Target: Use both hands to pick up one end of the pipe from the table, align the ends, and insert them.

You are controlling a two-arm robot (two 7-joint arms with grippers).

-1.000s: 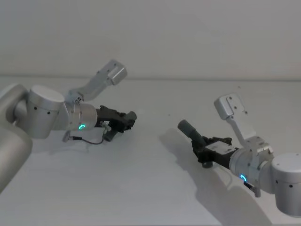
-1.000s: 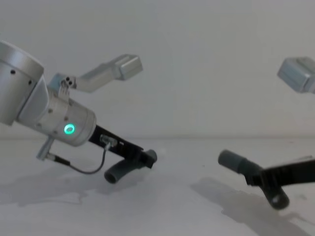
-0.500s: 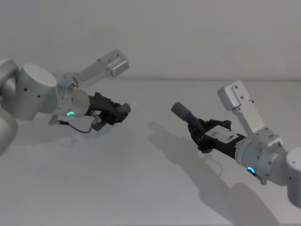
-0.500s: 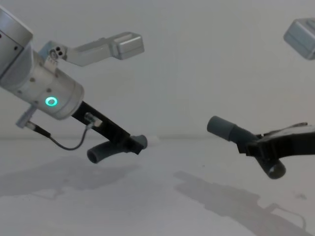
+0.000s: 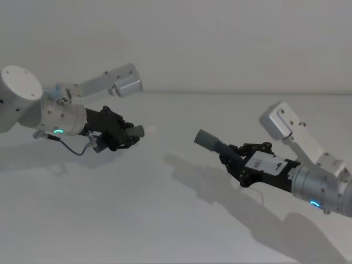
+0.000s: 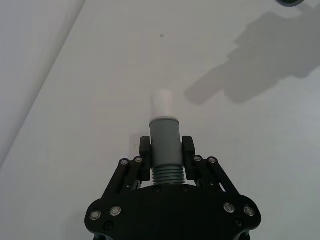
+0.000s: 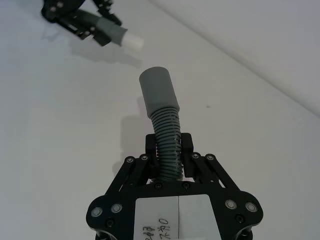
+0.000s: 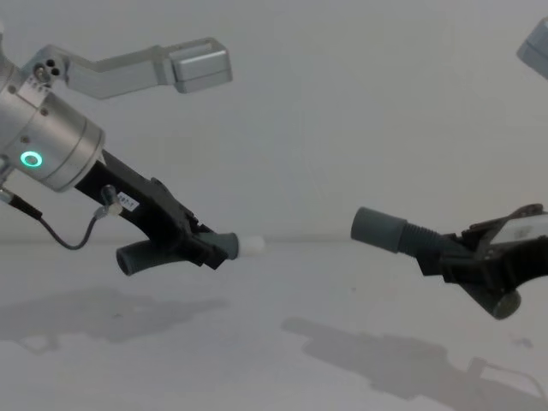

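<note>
Rising since a second ago, both arms now carry their loads clear of the table (image 5: 165, 220), higher in the chest view than before. The left gripper (image 8: 205, 248) pinches the left pipe piece (image 8: 137, 257) on its cuff, and its whitish spigot (image 8: 251, 246) has swung round to point at the other arm. The right gripper (image 8: 432, 257) clamps the right pipe piece (image 8: 415, 235) on its ribs, grey cuff (image 8: 378, 229) aimed back, roughly level with the spigot yet well apart from it. Most of the left piece's ribs sit hidden behind the gripper's body in the left wrist view, and the chest view's edge cuts off the right arm.
</note>
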